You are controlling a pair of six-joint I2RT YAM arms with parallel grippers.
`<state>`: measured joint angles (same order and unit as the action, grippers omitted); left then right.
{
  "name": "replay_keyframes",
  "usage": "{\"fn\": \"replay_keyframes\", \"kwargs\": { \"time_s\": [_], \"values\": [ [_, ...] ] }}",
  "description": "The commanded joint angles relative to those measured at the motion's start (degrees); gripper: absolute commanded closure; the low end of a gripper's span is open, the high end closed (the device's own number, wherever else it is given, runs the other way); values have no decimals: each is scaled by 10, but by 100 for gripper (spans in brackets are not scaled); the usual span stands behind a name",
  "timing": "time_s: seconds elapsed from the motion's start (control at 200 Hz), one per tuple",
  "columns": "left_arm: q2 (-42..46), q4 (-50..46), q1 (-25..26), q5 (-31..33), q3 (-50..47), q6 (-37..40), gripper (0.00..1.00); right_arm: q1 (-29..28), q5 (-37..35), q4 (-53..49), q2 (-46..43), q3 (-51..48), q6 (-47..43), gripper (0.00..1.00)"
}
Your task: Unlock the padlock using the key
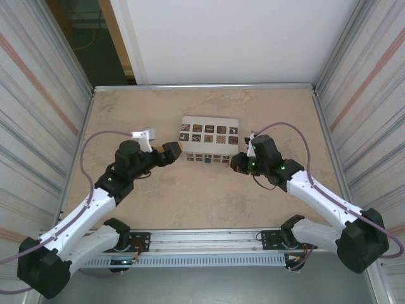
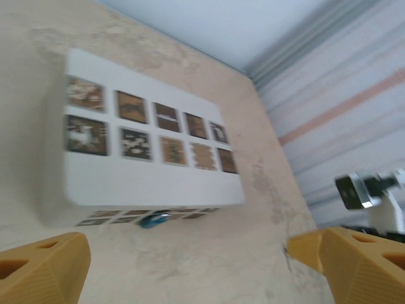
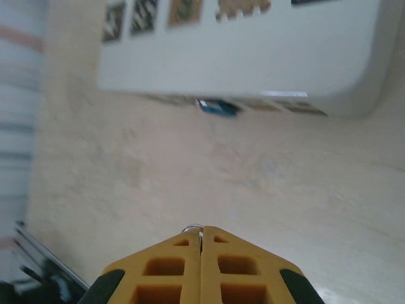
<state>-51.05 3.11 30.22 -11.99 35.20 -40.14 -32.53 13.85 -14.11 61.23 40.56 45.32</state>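
Observation:
The padlock (image 1: 208,159) is a tiny blue body hanging on the near side of the white box (image 1: 210,136) with brown tiles. From the left wrist the padlock (image 2: 154,220) sits under the box's edge (image 2: 152,183), beyond and between my spread fingers. My left gripper (image 2: 190,269) is open and empty, just left of the box (image 1: 169,152). My right gripper (image 1: 237,161) stands to the right of the padlock. The right gripper (image 3: 201,233) is shut, with a small silvery tip of the key (image 3: 193,227) poking out. The padlock (image 3: 218,107) lies ahead of it.
Corrugated metal walls (image 1: 38,95) close in the left and right sides of the beige table (image 1: 209,196). A white panel (image 1: 228,38) stands at the back. A metal rail (image 1: 202,240) with the arm bases runs along the near edge.

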Motion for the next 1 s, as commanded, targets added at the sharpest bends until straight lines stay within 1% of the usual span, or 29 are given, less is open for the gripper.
{"fn": "replay_keyframes", "kwargs": {
  "time_s": [0.0, 0.13, 0.145, 0.205, 0.24, 0.276, 0.371, 0.591, 0.731, 0.997],
  "values": [
    [-18, 42, 47, 17, 37, 34, 8, 2, -32, 119, -26, -19, 106, 100],
    [-52, 78, 95, 33, 56, 49, 13, 1, -71, 144, -43, -29, 168, 100],
    [-57, 82, 100, 34, 58, 50, 14, 1, -75, 146, -58, -31, 176, 100],
    [-78, 94, 119, 37, 67, 51, 16, 1, -91, 156, -73, -39, 204, 100],
    [-91, 99, 128, 40, 75, 52, 17, 1, -100, 157, -79, -42, 212, 100],
    [-105, 102, 136, 42, 82, 50, 18, 1, -106, 158, -85, -45, 241, 100],
    [-143, 121, 154, 39, 98, 37, 20, -1, -118, 159, -100, -52, 264, 100],
    [-221, 167, 181, 22, 130, -16, 27, -5, -123, 153, -111, -55, 269, 100],
    [-260, 188, 194, 17, 146, -47, 34, -9, -128, 153, -107, -55, 272, 100],
    [-314, 208, 208, -6, 175, -76, 46, -13, -133, 147, -108, -54, 273, 100]
  ]
}}
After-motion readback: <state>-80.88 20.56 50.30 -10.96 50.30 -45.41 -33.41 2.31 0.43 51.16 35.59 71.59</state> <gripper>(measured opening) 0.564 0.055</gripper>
